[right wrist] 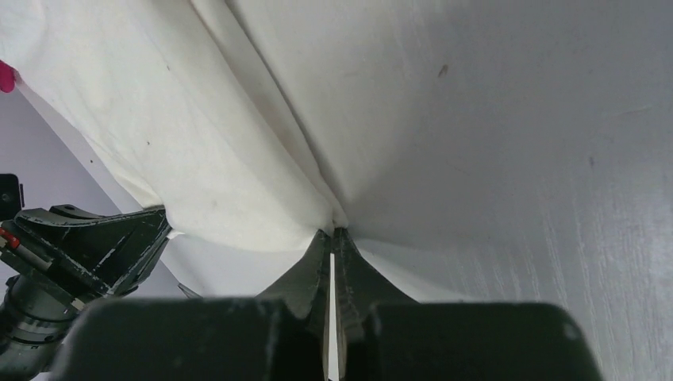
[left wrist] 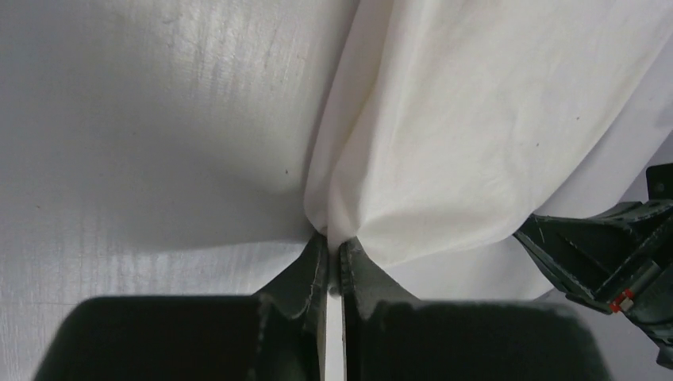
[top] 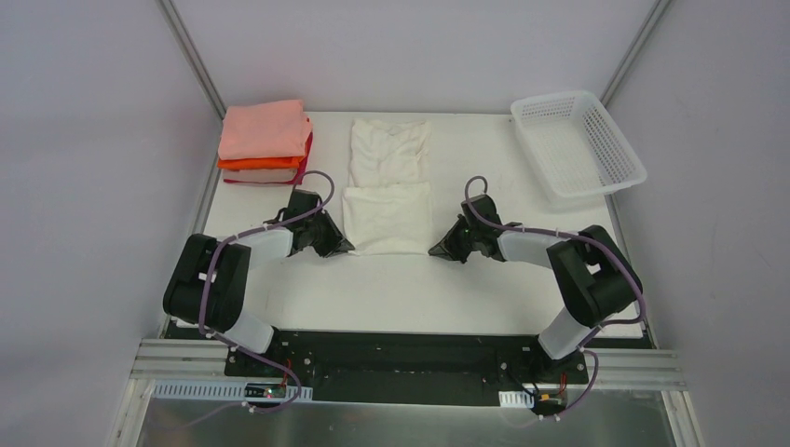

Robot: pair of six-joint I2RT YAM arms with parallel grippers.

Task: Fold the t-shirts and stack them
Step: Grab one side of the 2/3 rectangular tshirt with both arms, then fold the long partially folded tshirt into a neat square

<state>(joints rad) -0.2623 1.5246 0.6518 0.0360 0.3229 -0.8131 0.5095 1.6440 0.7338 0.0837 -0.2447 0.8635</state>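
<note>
The cream-white t-shirt (top: 388, 186) lies in the middle of the white table, narrowed lengthwise, with its near half folded over. My left gripper (top: 347, 247) is shut on the shirt's near-left corner (left wrist: 333, 230), the cloth pinched at the fingertips. My right gripper (top: 434, 250) is shut on the near-right corner (right wrist: 337, 225). Both hold the cloth (left wrist: 476, 119) just off the table. The shirt also shows in the right wrist view (right wrist: 198, 159). A stack of folded shirts (top: 265, 142), salmon-pink on top with orange, white and crimson-red below, sits at the far left.
A white plastic lattice basket (top: 578, 144) stands at the far right corner. Each wrist view shows the other gripper: the right one (left wrist: 611, 254), the left one (right wrist: 79, 246). Frame posts rise at the back corners.
</note>
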